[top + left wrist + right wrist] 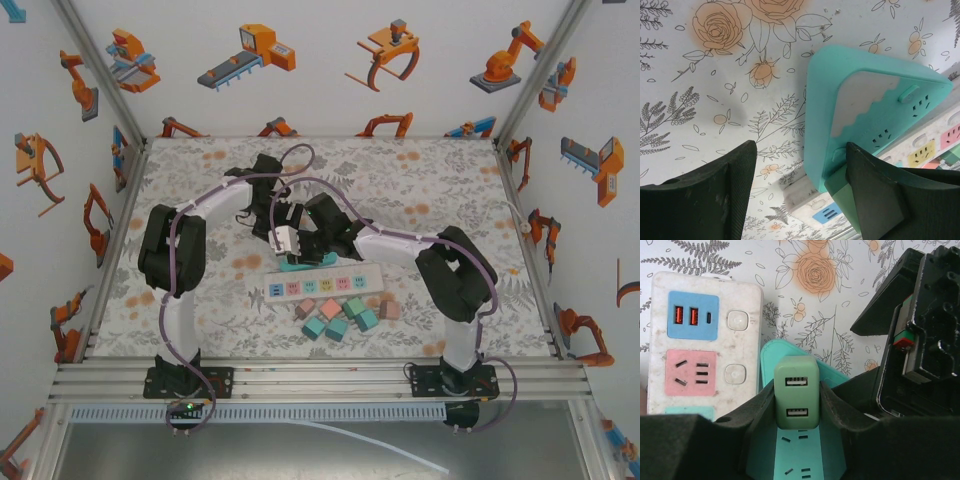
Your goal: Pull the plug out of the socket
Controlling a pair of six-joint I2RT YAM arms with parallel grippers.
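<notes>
Top external, near edge: both arm bases sit bolted to a metal rail [320, 380].
Blocks: a loose cluster of blocks [340, 318] in teal, pink and brown lies just beyond the rail, apart from the job.
Strip: a white strip [325, 285] with coloured outlets lies across the bench beyond the blocks.
Socket: the teal socket [860, 100] sits just beyond the strip and touches it, one edge seemingly tipped up.
Plug: the green plug [796, 397], with two USB ports, stands on the socket face under the right arm's wrist.
Right tool [797, 390]: narrow, its pads pressed on both sides of the plug.
Left tool [800, 147]: wide and holding nothing. One finger [875, 195] rests against the socket's edge and the other stands over bare bench.
Done: the grip on the plug looks made, and the socket appears braced on one side.
Left: the plug looks seated, so the pull itself remains; I judge it needs a straight draw away from the socket face.
Bench [420, 175]: a pale floral cover, flat, with open space toward the far side.
Room: white walls [320, 80] printed with orange robot-arm pictures, framed in aluminium.
</notes>
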